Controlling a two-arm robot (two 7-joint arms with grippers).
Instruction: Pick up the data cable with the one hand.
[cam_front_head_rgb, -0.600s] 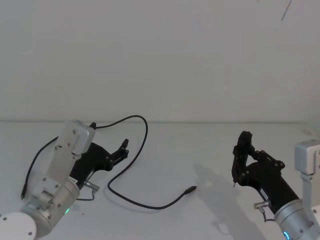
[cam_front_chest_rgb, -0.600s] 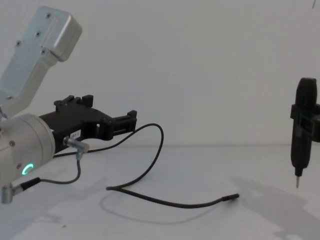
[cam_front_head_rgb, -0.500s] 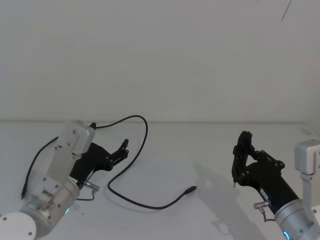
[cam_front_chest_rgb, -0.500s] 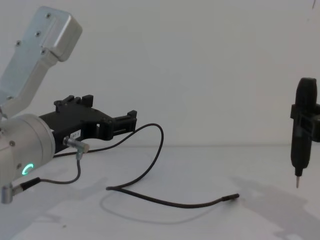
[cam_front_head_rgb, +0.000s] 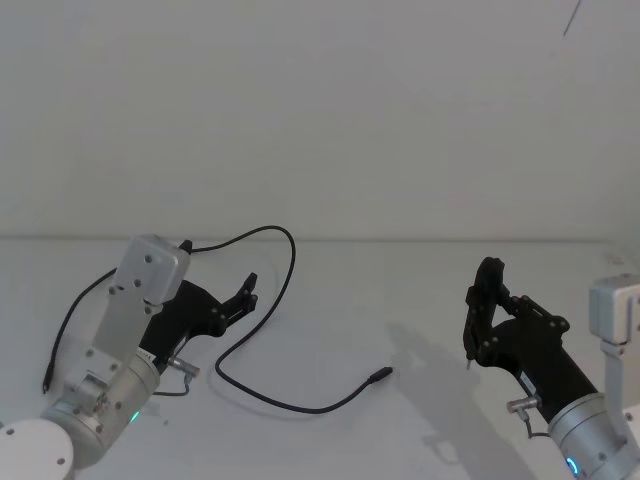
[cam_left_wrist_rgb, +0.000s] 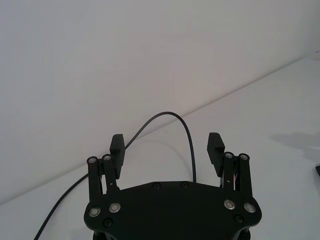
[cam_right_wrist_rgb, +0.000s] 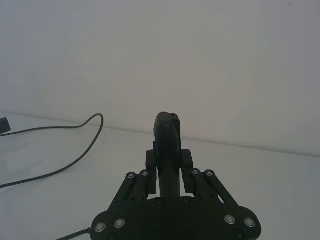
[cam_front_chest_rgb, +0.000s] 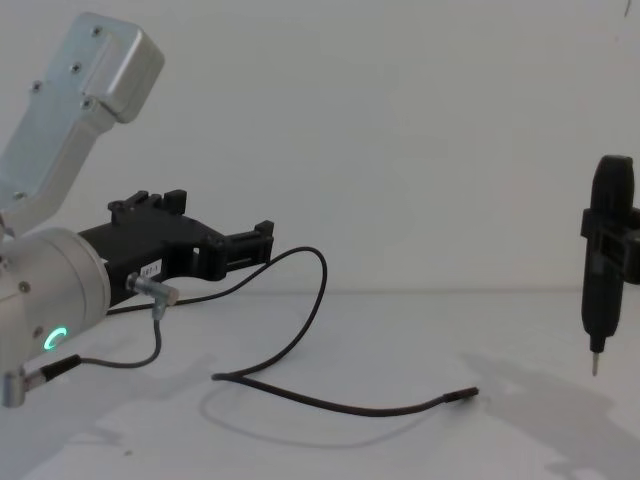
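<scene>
Black, thin and limp: item one, the data cable (cam_front_head_rgb: 219, 368). It lies loose on the white table (cam_front_head_rgb: 400, 290). It arches up by the left arm, bends back toward us and runs out to its slightly thicker plug (cam_front_head_rgb: 380, 377) near the table's middle. We judge the slack arch the easiest part to take, since it stands up off the surface where two pads can close round it.

Item two, the left gripper (cam_front_head_rgb: 246, 294). It hangs low over the table at the left with its fingers spread wide. In the left wrist view the arch shows in the gap between the pads, beyond them. We see no contact with the cord. We read this as the approach: jaws parted and aimed along the arch so the cord can pass between them.

Item three, a short grey wire (cam_front_chest_rgb: 150, 345) at that wrist, belonging to the arm and not to be confused with item one.

Item four, the right gripper (cam_right_wrist_rgb: 169, 162). It is clamped on a pen-like tool (cam_front_chest_rgb: 597, 335) and held off at the right, tip down above the table, well apart from the cable.
</scene>
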